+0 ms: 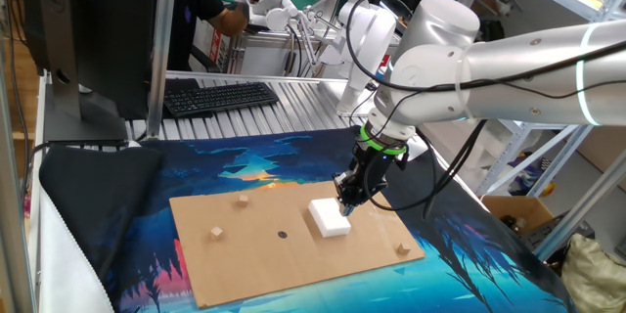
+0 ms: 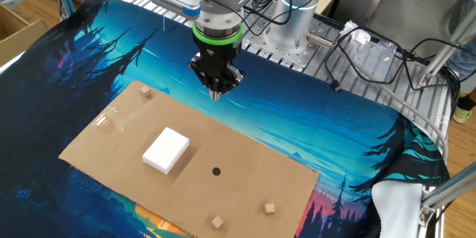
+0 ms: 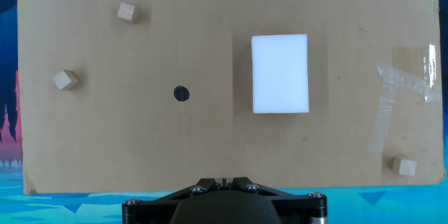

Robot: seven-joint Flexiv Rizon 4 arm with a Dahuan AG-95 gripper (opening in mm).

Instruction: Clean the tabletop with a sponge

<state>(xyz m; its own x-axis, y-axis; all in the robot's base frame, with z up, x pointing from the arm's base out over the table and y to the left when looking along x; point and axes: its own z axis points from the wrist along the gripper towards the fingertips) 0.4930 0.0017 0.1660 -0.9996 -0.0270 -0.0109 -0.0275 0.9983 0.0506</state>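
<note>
My fingers (image 2: 216, 89) are shut and hold nothing, pointing down above the board's long edge nearest my base. The sponge (image 2: 166, 150) lies flat near the board's middle, just beside the dark dot (image 2: 216, 171), its long axis running away from my fingers.

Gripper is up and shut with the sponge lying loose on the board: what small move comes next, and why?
Probably open the jaws, then descend over the sponge. The gripper hangs shut above the tabletop holding nothing, and the sponge lies flat and untouched near the dark dot, so it cannot be grasped until the fingers spread.
</note>
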